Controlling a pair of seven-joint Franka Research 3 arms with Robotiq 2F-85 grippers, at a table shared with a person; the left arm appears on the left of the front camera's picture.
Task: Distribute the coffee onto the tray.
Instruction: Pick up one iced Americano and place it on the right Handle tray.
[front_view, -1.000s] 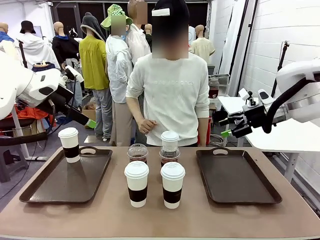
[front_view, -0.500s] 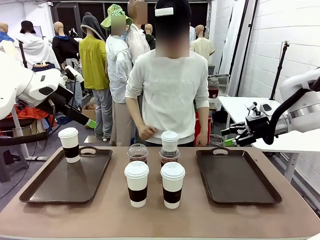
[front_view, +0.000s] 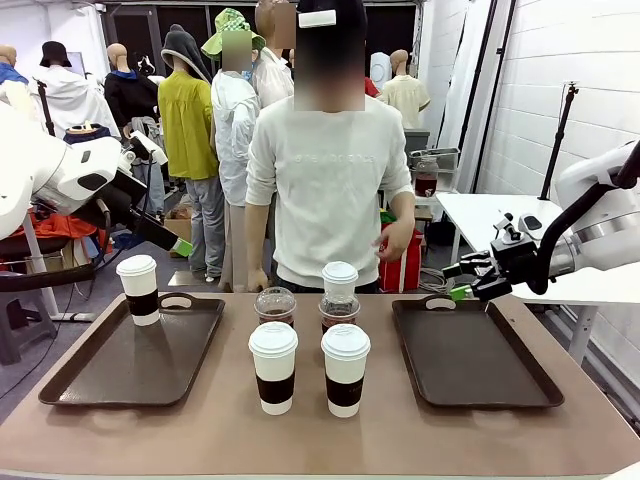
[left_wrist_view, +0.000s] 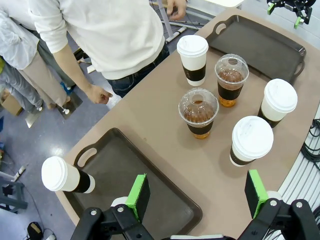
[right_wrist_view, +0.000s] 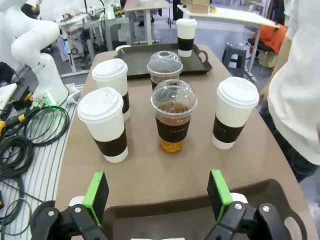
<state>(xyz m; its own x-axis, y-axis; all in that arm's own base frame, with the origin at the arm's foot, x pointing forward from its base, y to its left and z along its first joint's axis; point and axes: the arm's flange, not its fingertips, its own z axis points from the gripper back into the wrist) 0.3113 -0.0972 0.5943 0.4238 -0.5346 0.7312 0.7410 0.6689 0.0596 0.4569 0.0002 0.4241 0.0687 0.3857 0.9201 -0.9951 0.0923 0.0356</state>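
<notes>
1. The coffee stood in six cups on a light brown tabletop (front_view: 300, 430), and neither gripper held any of them.
2. One white paper cup with a dark brown band and a white lid (front_view: 138, 289) stood upright in the far left corner of the left tray (front_view: 70, 385), a dark brown rectangular plastic tray with cut-out handles.
3. Two more banded paper cups stood side by side on the bare tabletop between the trays, nearest the robot: the left one (front_view: 273, 367) and the right one (front_view: 345, 369).
4. Behind them stood two clear plastic dome-lidded cups of brown iced coffee, one on the left (front_view: 275, 305) and one on the right (front_view: 339, 314). A fourth banded paper cup (front_view: 340, 275) stood just behind the right one.
5. The matching right tray (front_view: 470, 360) lay to the right of the group, apart from it.
6. The left gripper (left_wrist_view: 197, 190) hung above the inner edge of the left tray with its jaws spread wide and its green pads well apart.
7. The right gripper (right_wrist_view: 157, 194) hovered in the air by the right tray, facing the cups, its jaws equally wide.
8. A person in a white sweatshirt (front_view: 325, 190) stood at the far side of the table, one hand (front_view: 397, 240) raised at waist height.
9. A white-painted brick wall (front_view: 590, 70) closed the room on the right, with a white side table (front_view: 480, 212) before it.
10. Black cables (right_wrist_view: 20, 135) lay coiled beside the table, and the floor (left_wrist_view: 30, 135) was grey-blue.
</notes>
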